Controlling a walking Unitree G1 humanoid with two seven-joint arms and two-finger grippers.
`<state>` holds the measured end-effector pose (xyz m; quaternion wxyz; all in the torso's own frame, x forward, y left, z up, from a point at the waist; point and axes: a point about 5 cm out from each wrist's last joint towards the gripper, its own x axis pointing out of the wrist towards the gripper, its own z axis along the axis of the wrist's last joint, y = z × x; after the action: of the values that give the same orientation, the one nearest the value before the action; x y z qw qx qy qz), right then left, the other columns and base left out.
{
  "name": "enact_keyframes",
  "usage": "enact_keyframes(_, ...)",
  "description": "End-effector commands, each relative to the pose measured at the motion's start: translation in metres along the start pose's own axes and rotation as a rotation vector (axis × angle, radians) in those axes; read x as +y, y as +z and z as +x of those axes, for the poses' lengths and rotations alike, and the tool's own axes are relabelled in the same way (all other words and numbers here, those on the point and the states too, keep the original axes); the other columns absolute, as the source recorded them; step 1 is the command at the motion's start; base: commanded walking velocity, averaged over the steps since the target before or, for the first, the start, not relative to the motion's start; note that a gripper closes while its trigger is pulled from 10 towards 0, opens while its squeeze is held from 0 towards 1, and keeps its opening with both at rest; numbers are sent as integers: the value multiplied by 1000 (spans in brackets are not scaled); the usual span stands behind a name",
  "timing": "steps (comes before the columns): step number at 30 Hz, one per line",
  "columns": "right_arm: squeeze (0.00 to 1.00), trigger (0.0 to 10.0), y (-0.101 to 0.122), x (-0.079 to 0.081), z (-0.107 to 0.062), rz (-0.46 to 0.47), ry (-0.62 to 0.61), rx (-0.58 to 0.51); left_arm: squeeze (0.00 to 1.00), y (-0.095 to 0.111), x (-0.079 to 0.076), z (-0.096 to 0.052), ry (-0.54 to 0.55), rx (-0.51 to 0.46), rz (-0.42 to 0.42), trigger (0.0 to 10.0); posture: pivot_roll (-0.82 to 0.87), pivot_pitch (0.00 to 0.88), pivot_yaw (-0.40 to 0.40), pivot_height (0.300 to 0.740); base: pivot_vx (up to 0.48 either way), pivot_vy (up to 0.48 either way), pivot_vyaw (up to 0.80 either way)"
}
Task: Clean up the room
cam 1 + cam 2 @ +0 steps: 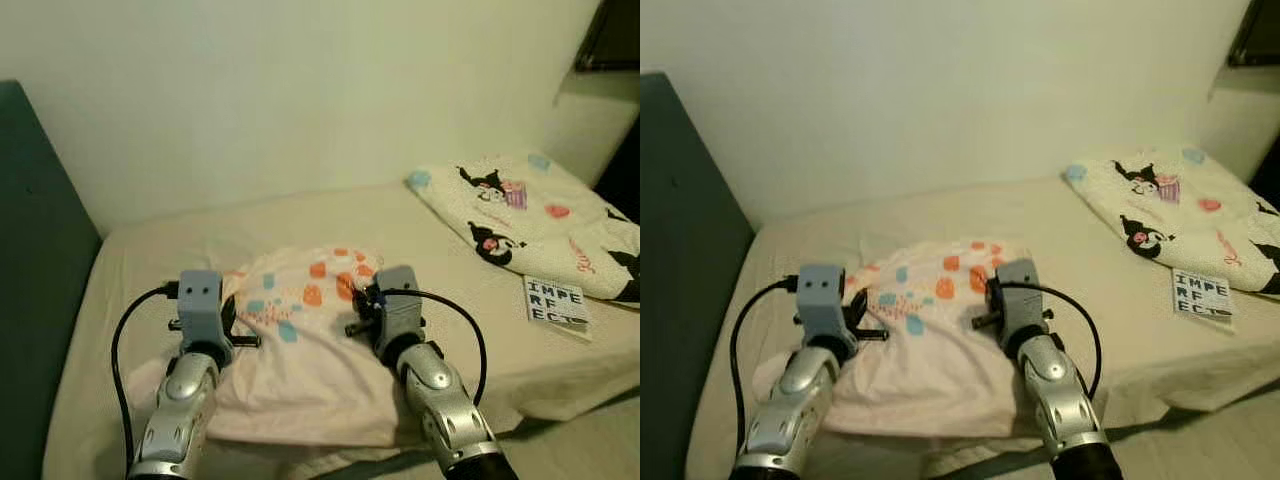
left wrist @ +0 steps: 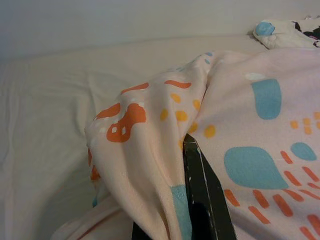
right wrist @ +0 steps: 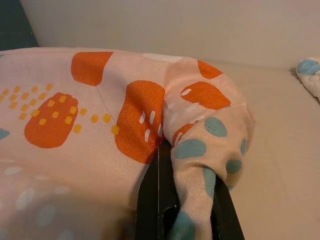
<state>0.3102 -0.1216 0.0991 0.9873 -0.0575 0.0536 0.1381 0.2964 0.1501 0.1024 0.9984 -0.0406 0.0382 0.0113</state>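
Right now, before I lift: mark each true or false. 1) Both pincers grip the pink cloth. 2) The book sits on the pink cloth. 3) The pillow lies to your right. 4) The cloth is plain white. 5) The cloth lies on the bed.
1) True: the left pincer and the right pincer each pinch a fold of the pink cloth.
2) False: the book lies on the bed beside the pillow, apart from the cloth.
3) True.
4) False: it is pale pink with orange, blue and yellow marks.
5) True.
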Motion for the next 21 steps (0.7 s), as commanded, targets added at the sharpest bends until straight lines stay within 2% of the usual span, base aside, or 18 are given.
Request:
enact_keyframes(1,0,10000,0,-12,-3,6,-64,-3,0,7,19,-1,88,-33,21,10000,-110,32,-12,740,0,0,0)
enact_keyframes(7,0,10000,-1,-11,-4,14,-64,-2,0,6,20,-1,71,-14,58,10000,-106,40,-7,740,0,0,0)
enact_keyframes(13,0,10000,-2,-10,-4,18,-61,-3,0,9,18,-1,52,-33,62,10000,-105,40,-4,740,0,279,0)
enact_keyframes(21,0,10000,-2,-8,-5,24,-61,-8,0,13,18,0,43,-49,78,10000,-104,38,5,740,0,0,0)
